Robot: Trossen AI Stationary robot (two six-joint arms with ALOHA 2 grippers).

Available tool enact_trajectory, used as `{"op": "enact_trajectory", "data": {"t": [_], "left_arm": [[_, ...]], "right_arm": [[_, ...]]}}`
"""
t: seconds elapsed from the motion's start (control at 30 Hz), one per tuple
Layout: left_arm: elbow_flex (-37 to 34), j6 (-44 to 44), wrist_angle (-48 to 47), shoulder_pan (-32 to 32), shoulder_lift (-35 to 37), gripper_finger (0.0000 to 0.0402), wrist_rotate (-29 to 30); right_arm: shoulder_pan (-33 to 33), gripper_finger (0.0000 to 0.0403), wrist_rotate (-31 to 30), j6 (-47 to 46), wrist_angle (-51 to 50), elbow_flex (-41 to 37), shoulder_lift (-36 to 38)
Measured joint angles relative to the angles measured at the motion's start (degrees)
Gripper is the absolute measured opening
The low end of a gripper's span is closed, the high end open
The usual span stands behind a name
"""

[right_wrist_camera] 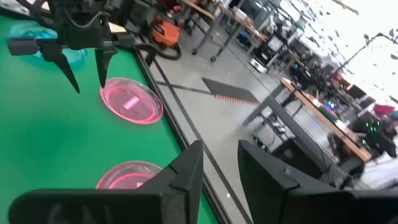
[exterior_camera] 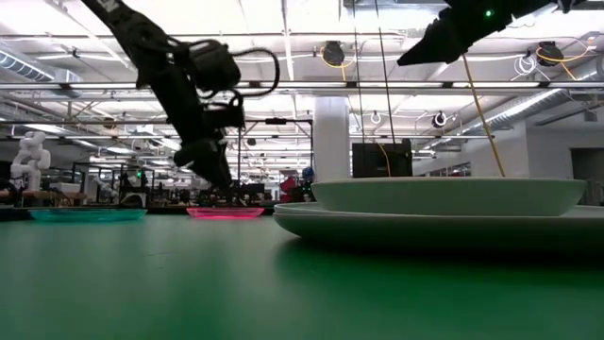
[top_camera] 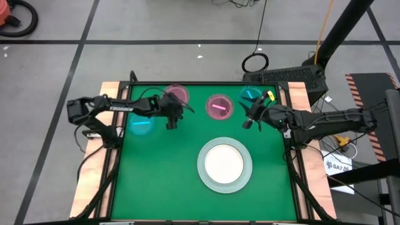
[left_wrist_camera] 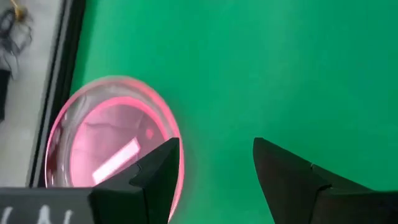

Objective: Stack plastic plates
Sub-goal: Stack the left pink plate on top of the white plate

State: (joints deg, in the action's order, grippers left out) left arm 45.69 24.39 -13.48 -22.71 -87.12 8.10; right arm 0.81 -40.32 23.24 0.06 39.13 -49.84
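Left gripper (top_camera: 172,120) hung over the green mat (top_camera: 169,175), just near-side of the far-left round pink translucent plastic plate (top_camera: 177,94), fingers apart and empty. In the left wrist view the pink plate's rim sat beside one finger (left_wrist_camera: 163,168), not between the two. To do this pick well, as I judge it: shift toward the rim so one finger goes inside the lip and one outside, drop low, then close; the thin raised rim is the only grip on a shallow dish.

Right gripper (top_camera: 252,117) hovered near the far-right teal translucent plate (top_camera: 251,94), fingers parted with a narrow gap and holding nothing.

Other plates: a second pink translucent plate (top_camera: 219,107) at far centre and a teal one (top_camera: 141,124) at the left, under the left arm. The stack so far was a small white opaque plate (top_camera: 224,161) sitting inside a large pale mint plate (top_camera: 204,167), near centre-right. The low view showed the white one as a shallow bowl shape with a smooth sloped wall, seated on the wider flat rim.

All plates looked smooth, glossy, light and probably slippery. The mat was flat and matte.
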Motion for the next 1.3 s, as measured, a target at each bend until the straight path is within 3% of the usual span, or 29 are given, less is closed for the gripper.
{"op": "enact_trajectory", "data": {"t": [0.23, 0.33, 0.97, 1.3], "left_arm": [[-0.02, 0.0, 1.34, -6.44, -4.73, 0.0212, -0.59], [-0.02, -0.04, 1.61, -7.83, -6.47, 0.0212, -0.88], [-0.02, 0.44, 3.08, -8.93, -8.25, 0.021, -1.27], [-0.07, -1.28, 2.58, -8.93, -8.28, 0.0123, -1.22]], "right_arm": [[2.63, 0.0093, 0.34, -1.78, -1.82, 0.0, -0.02], [3.73, 0.0093, 3.79, -2.21, -1.73, 0.0, -0.02], [7.01, 0.0093, 9.5, -3.07, -2.09, 0.0, -0.02], [7.01, 0.0093, 10.47, -3.06, -2.09, 0.0, -0.02]]}}
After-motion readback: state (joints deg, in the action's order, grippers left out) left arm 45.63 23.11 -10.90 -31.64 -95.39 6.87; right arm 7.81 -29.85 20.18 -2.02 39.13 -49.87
